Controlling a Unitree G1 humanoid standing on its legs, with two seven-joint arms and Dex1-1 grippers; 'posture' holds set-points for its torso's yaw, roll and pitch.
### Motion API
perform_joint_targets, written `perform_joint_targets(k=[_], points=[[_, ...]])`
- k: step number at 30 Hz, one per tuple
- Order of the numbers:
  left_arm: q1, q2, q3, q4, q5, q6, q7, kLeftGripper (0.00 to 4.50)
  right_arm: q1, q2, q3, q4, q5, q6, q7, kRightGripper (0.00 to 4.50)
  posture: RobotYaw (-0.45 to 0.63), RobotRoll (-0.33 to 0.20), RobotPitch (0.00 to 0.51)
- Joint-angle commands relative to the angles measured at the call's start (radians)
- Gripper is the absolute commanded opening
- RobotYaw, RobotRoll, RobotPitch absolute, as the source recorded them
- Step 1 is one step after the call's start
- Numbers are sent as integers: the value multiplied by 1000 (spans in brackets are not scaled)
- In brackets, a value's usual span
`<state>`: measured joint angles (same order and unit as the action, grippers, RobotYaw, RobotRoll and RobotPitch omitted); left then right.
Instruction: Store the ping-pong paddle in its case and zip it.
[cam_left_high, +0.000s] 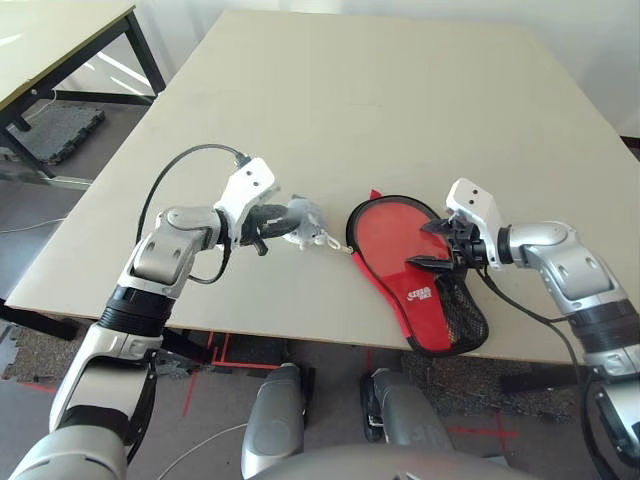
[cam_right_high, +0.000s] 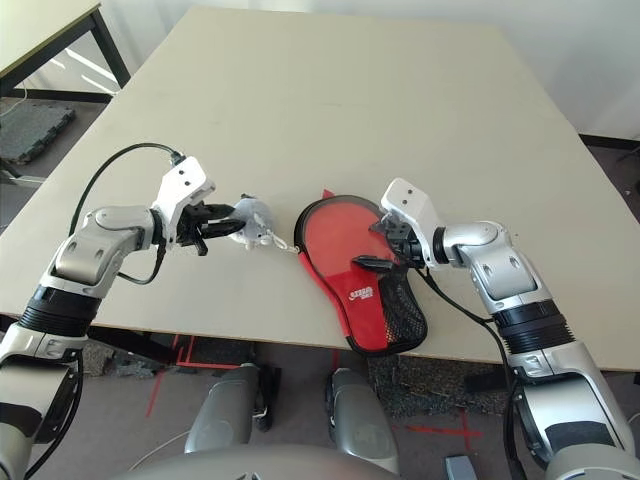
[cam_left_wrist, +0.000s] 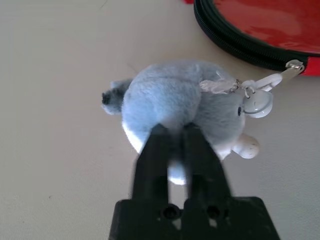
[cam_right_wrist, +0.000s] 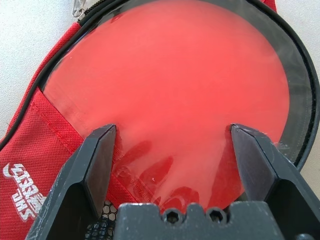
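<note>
Case (cam_left_high: 425, 290) lies flat on the worktop (cam_left_high: 350, 110) near the front edge, right of centre. Long axis runs diagonally: round end toward the far left, narrow end with black mesh pocket (cam_left_high: 462, 310) and white logo (cam_left_high: 421, 294) toward the near right, just at the worktop edge. Case is unzipped around the round end, black zipper rim showing.

Ping-pong paddle (cam_right_wrist: 180, 95) sits inside the case, red blade face up in the round end, so it follows the same diagonal. Handle is hidden under the red fabric.

Left gripper (cam_left_wrist: 175, 145): fingers pressed together, pinching the grey plush ball (cam_left_wrist: 175, 102), which rests on the worktop just left of the case. A clear clip links the plush ball to the zipper pull (cam_left_wrist: 292, 67) at the case's rim.

Right gripper (cam_right_wrist: 175, 150): fingers spread wide, tips resting on the case over the near part of the blade, nothing held.
</note>
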<state>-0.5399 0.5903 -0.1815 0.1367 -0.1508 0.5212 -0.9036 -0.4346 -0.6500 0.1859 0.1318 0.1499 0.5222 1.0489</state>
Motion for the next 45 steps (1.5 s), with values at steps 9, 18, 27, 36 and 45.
perform_joint_targets(k=[9,18,27,36,45], points=[[-196,-85,-46,250,86,-156,4,26,66,-1,61,25,-22,63,1,4500,105,0,130],[-401,-155,-92,597,224,-413,55,26,85,1,61,14,-20,69,-9,4500,89,0,132],[-592,-264,-76,964,310,-605,175,26,112,-3,55,-7,-14,78,-21,4500,71,0,140],[-702,-361,-68,1117,359,-676,272,26,146,-2,48,-44,-7,98,-34,4500,41,0,153],[-758,-439,-68,1175,405,-700,371,26,218,-6,32,-115,13,134,-66,4500,-12,0,173]])
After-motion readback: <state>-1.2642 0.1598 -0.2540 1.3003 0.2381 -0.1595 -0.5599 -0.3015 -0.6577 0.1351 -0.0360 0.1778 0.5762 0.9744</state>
